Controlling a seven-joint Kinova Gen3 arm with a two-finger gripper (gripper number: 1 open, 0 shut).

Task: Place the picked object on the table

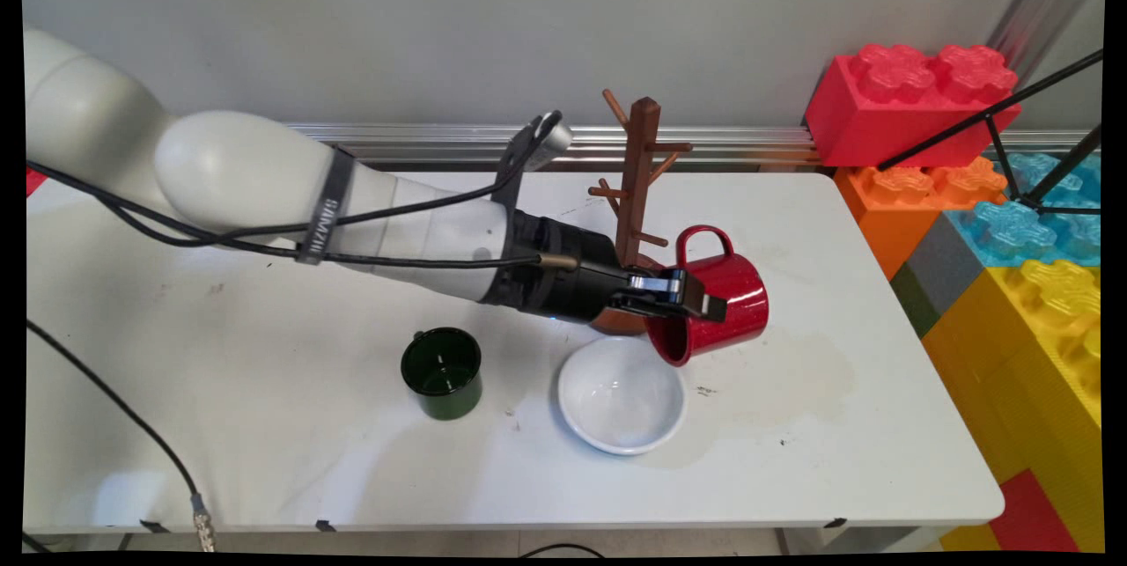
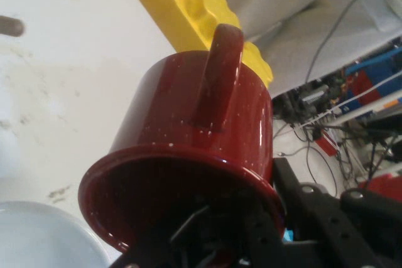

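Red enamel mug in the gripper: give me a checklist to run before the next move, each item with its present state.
1. Grip: black two-finger gripper shut on the rim of the red enamel mug: ok.
2. Mug tilted, mouth angled down over the white ceramic bowl's far edge: ok.
3. Mug contents: cannot tell.
4. Clearance from the brown wooden mug tree: close behind the gripper, contact cannot tell.
5. Dark green enamel mug upright, apart from the bowl: ok.
6. Mug handle points away from the fingers: ok.
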